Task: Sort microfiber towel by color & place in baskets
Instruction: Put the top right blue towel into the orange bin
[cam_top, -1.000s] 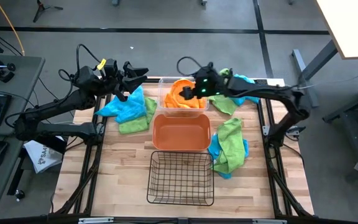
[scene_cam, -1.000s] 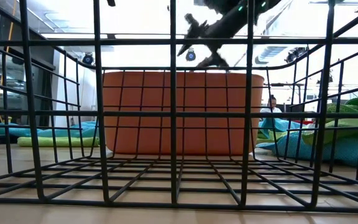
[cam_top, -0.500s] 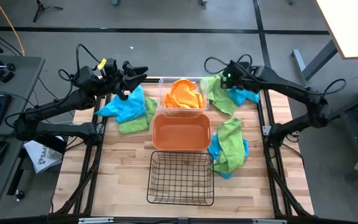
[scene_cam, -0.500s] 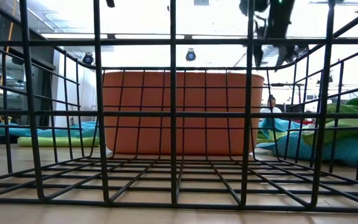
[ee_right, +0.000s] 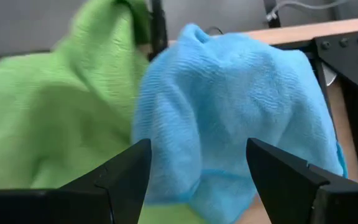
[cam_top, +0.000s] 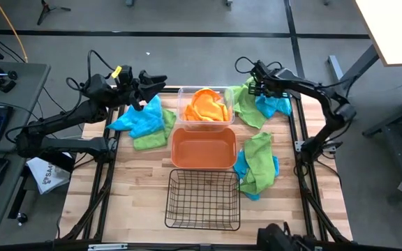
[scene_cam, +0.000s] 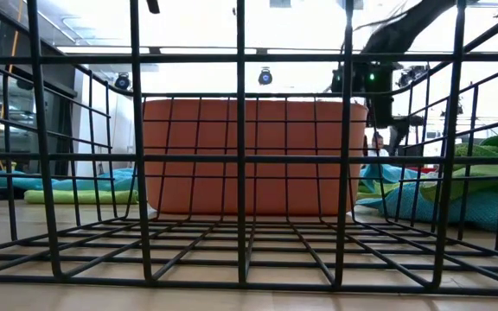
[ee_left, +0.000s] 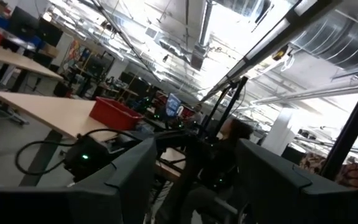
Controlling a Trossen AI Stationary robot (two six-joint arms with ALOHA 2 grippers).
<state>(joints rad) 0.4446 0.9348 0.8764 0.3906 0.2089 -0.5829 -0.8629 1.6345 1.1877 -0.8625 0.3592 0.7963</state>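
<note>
Right gripper (cam_top: pixel 255 89), high view: fingers spread and empty above the blue and green towel heap (cam_top: pixel 258 104) beside the clear plastic bin (cam_top: pixel 204 106), which holds orange microfiber towels (cam_top: pixel 205 103); orange plastic bin (cam_top: pixel 203 148) and black wire-mesh basket (cam_top: pixel 203 198) in line nearer the front. Left gripper (cam_top: pixel 150 82): spread, empty, above the bin's other side. Right wrist view: blue microfiber towel (ee_right: pixel 229 106) between spread fingers (ee_right: pixel 126 171), green towel (ee_right: pixel 61 106) adjoining.

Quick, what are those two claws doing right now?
Left gripper: open, empty, raised.
Right gripper: open, empty, over a blue towel.
</note>
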